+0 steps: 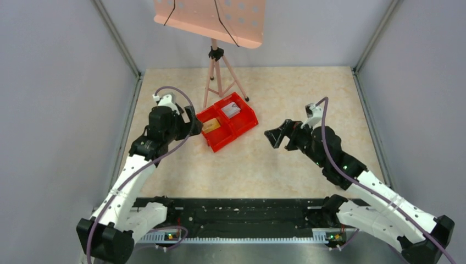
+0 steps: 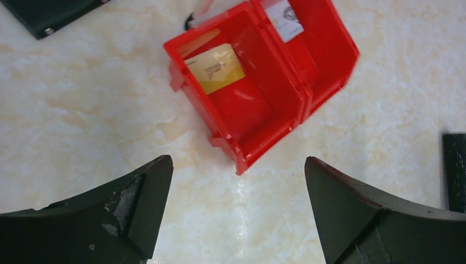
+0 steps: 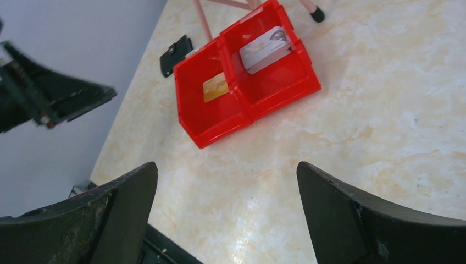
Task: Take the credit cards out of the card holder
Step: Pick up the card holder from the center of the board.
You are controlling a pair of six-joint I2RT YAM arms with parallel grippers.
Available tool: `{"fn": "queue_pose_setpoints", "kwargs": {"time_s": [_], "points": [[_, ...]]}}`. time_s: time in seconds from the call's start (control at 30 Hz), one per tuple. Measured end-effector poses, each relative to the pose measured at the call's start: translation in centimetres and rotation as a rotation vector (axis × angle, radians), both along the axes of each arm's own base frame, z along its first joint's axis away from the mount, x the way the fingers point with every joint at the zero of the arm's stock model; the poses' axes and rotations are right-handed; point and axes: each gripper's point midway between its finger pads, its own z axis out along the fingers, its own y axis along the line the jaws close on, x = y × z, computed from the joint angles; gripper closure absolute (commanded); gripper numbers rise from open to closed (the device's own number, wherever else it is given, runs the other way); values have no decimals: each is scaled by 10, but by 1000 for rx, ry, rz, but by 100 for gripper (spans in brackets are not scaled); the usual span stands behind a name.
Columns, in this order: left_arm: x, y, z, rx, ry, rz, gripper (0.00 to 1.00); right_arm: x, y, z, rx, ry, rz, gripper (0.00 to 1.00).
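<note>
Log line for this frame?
left fingers: open, empty | right fingers: open, empty | gold card, pale card: separate red bin compartments | card holder: on table beside bin

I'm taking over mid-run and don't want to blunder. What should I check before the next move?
1. Left claw open and empty: ok.
2. Right claw open and empty: ok.
3. Card holder located and free of both claws: ok. It lies on the table just past the red bin.
4. Card holder emptied of cards: cannot tell. Its inside does not show in any view.
5. Removed cards in the bin: ok. The gold card is in one compartment and the pale card in the other.
</note>
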Motion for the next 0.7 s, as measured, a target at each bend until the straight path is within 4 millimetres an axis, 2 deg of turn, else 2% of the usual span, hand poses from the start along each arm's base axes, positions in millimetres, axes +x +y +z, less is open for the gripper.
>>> {"fn": "queue_pose_setpoints", "kwargs": {"time_s": [0.1, 0.2, 0.33, 0.57, 0.7], "points": [[15, 22, -13, -20, 75, 96, 10, -11, 4, -2, 36, -20, 57, 4], [32, 54, -24, -50, 127, 222, 14, -22, 4, -1, 61, -41, 101, 5], [49, 88, -39, -82, 189, 360, 21, -32, 2, 16, 106, -98, 135, 5], [80, 142, -71, -97, 238, 596, 29, -46, 4, 44, 182, -185, 198, 8], [96, 167, -100, -107, 282, 689, 35, -51, 9, 51, 203, -200, 233, 9]]}}
